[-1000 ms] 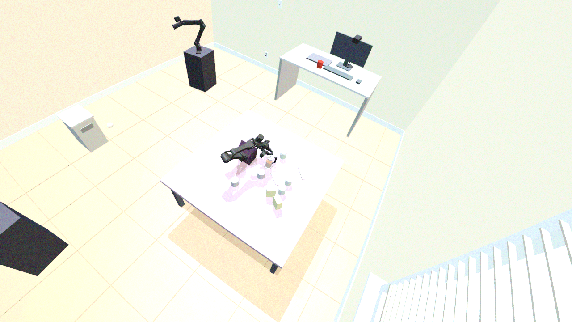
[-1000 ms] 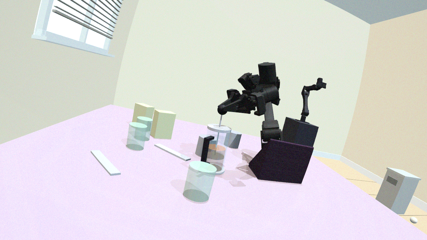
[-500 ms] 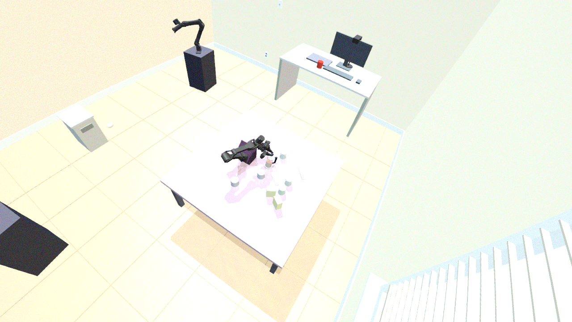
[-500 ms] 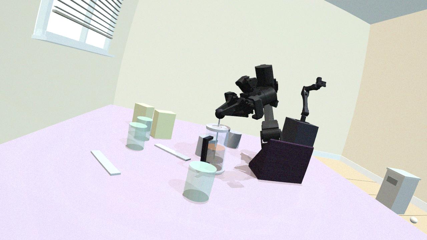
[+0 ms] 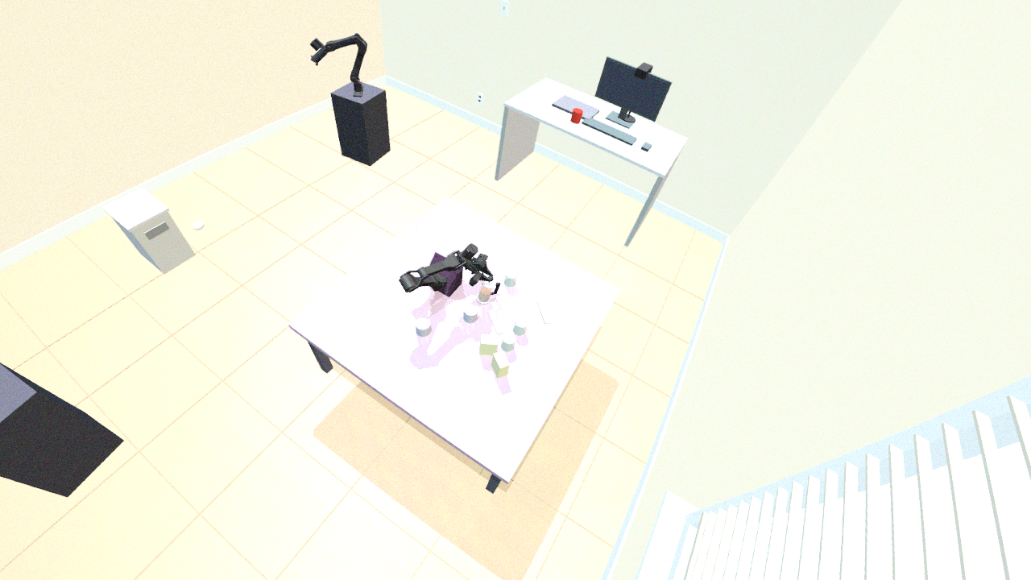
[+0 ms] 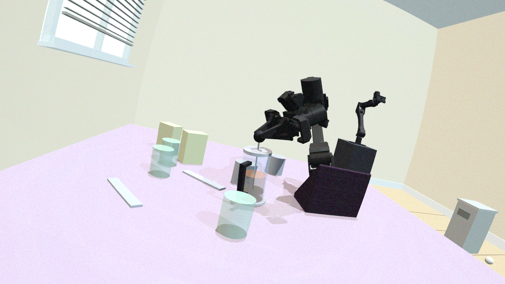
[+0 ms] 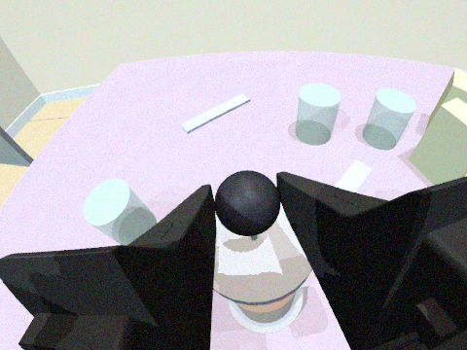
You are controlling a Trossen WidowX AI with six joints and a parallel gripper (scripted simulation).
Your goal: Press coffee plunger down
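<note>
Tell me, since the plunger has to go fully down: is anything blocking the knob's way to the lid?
Nothing visible. The gripper is shut on the knob, and only a short stretch of bare rod shows above the lid.
</note>
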